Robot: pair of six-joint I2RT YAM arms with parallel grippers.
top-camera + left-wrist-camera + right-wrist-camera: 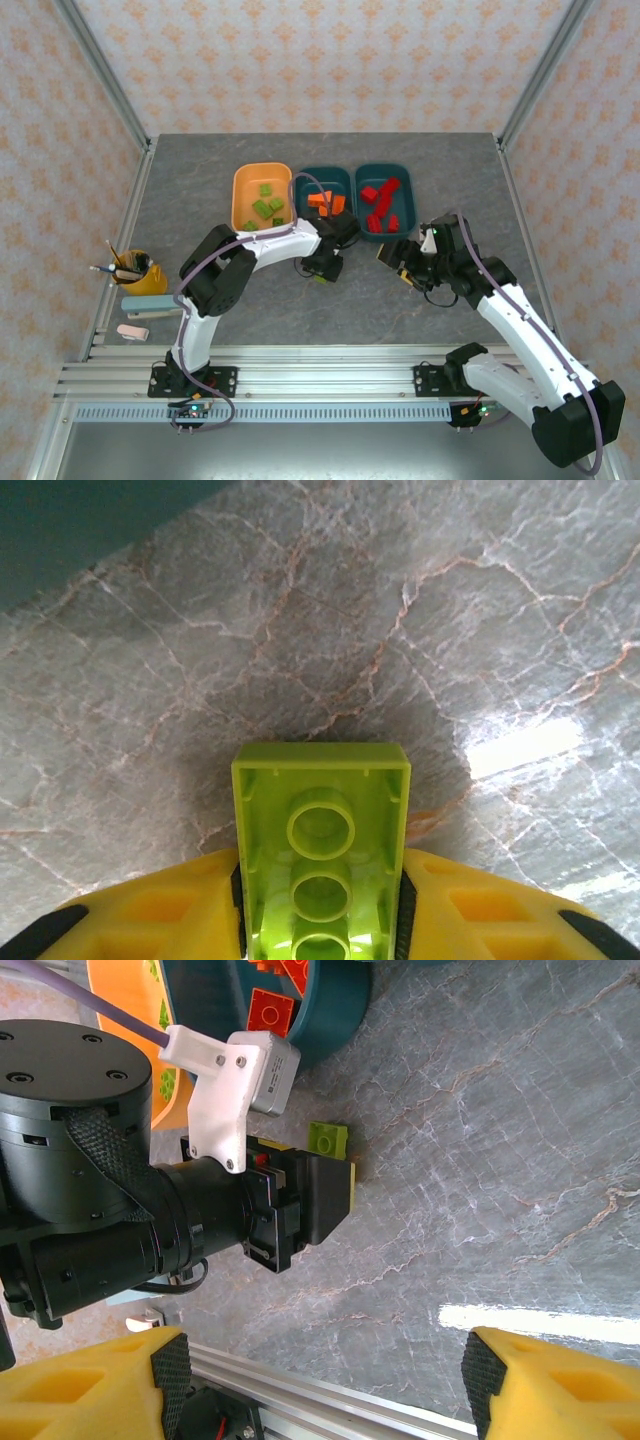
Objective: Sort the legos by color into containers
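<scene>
Gripping a small lime-green plastic lego brick (320,830), the fingers of the left gripper (320,925) sit low over the grey marbled surface (450,630); those of the right gripper (320,1385) gape wide, empty.

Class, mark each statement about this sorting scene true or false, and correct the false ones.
1. The left gripper is shut on a lime green brick. True.
2. The light orange tub is empty. False: it holds green bricks.
3. The right gripper is open and holds nothing. True.
4. The red bricks lie in the middle teal tub. False: they lie in the right teal tub; the middle one holds orange bricks.
</scene>
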